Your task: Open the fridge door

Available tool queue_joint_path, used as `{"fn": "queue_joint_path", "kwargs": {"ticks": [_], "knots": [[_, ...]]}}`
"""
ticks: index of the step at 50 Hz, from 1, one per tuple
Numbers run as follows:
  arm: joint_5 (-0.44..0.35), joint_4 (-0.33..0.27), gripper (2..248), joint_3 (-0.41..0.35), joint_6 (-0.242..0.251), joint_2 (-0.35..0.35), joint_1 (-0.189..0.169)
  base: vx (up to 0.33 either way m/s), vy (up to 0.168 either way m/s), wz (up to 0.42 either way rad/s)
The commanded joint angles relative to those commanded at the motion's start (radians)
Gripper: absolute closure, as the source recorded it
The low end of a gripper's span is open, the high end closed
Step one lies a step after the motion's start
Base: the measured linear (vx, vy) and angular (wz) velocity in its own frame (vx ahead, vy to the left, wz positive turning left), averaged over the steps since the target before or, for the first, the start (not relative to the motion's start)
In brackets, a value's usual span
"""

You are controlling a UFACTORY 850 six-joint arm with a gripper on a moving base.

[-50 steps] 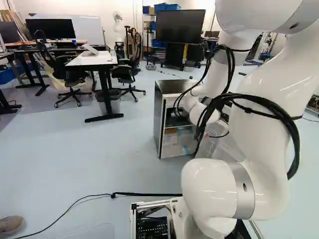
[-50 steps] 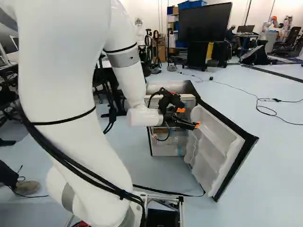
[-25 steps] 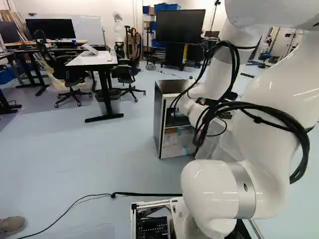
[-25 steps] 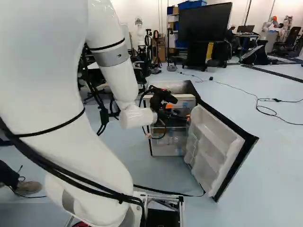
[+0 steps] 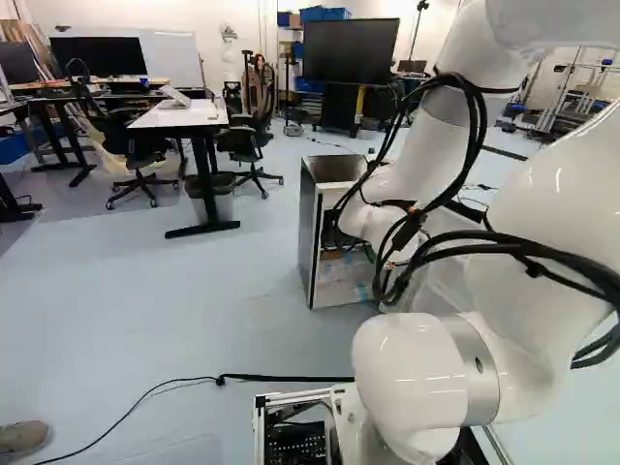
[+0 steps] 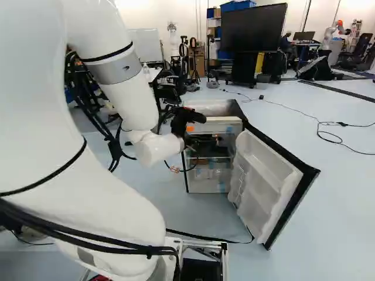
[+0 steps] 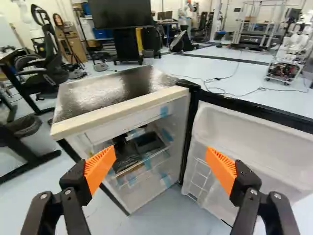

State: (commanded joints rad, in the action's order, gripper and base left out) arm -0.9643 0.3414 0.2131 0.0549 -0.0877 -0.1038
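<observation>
In the right base view my gripper is in front of the fridge's upper left part, partly hidden by the wrist. The wrist view shows the gripper open, its orange pads wide apart with nothing between them. Ahead of it stands the small fridge, silver-topped, with blue tape and dark items inside. Its door is swung wide open, showing a white shelved inner side and a black edge. In the wrist view the door lies beyond the finger on the hinge side, apart from it as far as I can tell.
A desk with office chairs stands left of the fridge. Behind are a large screen and a shelf with blue boxes. Cables run over the floor. Another robot stands far off beyond the door.
The arm has drawn away from the door toward the left of the right base view, and the gripper has moved with it. The fridge, its door and the base have kept their places.
</observation>
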Motion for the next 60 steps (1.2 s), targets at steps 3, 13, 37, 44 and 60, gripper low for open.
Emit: {"fn": "queue_joint_path", "kwargs": {"ticks": [3,13,37,44,60], "knots": [[0.007,-0.026,3,-0.009,-0.004,-0.014,0.008,0.000,0.000,0.000],[0.028,-0.106,3,-0.039,-0.017,-0.059,0.032,0.000,0.000,0.000],[0.066,-0.248,3,-0.091,-0.040,-0.139,0.075,0.000,0.000,0.000],[0.074,-0.277,3,-0.102,-0.045,-0.155,0.084,0.000,0.000,0.000],[0.087,-0.323,3,-0.119,-0.052,-0.181,0.098,0.000,0.000,0.000]]}}
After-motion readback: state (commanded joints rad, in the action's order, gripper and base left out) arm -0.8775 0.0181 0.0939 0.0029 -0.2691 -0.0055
